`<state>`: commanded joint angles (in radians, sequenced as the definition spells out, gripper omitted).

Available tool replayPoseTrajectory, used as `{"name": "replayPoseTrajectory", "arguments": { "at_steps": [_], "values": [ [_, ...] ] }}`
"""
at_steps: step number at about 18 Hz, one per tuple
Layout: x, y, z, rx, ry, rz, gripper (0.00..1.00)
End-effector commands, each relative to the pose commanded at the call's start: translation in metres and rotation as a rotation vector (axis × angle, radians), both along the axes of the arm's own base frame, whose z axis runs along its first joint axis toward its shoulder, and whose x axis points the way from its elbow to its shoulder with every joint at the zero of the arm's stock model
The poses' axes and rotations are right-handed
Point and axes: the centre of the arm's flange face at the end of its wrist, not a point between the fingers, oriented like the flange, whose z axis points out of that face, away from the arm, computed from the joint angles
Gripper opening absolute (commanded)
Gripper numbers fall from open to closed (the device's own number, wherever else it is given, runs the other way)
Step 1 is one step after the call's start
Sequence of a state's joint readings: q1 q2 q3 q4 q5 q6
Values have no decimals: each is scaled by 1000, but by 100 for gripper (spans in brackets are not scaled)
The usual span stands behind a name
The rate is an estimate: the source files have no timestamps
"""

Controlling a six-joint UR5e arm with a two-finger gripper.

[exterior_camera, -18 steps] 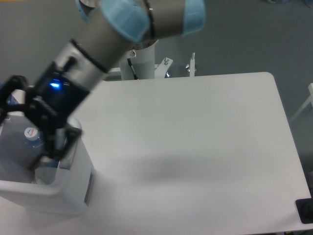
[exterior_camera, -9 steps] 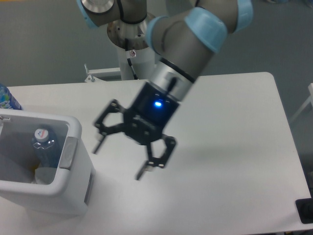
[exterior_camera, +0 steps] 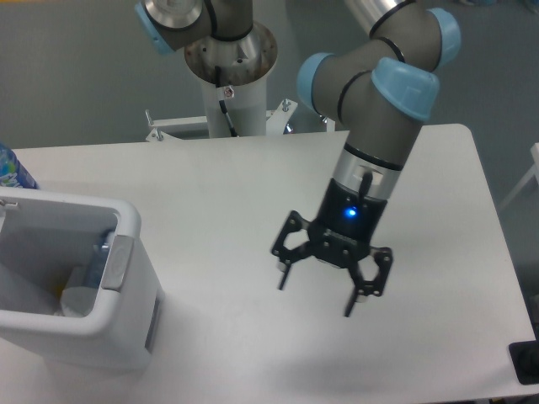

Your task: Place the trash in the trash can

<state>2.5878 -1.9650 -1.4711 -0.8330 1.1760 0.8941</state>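
The hand (exterior_camera: 318, 293) is hanging over the middle of the white counter (exterior_camera: 253, 194), its two black fingers (exterior_camera: 285, 271) spread wide apart and pointing down, with nothing between them; a blue light is glowing on the wrist just above. The grey arm (exterior_camera: 379, 143) with its pale blue joint caps is rising from the hand toward the far side, where the robot's base column (exterior_camera: 232, 80) is standing beyond the counter's far edge. Around the hand the counter is showing no loose wrapper or bottle. Well to the left, at the near-left corner, the trash can (exterior_camera: 126, 290) is sitting with its thick rounded rim and a grey patch facing right. Inside it, close to the right wall, a clear bottle (exterior_camera: 99, 259) is lying partly hidden by the rim, and something pale with a yellowish bit is showing lower in the bin, too unclear to name. Behind the can at the far left edge, the blue-labelled bottle (exterior_camera: 10, 170) is peeking into view. Judging by this layout, the drop-off step looks finished for at least the bottle, and the task seems close to done. The next move likely calls for checking whether any trash is left outside the can; if none, the arm only needs to pull clear of the counter.
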Motion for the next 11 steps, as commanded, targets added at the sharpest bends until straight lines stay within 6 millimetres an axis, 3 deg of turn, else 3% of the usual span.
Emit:
{"name": "replayPoseTrajectory", "arguments": {
  "at_steps": [3,6,11],
  "values": [
    [-18,-10,-10,-126,108,-24,100],
    [-24,-16,-20,-242,202,-134,100],
    [-33,-27,-23,-277,186,-141,100]
  ]
}}
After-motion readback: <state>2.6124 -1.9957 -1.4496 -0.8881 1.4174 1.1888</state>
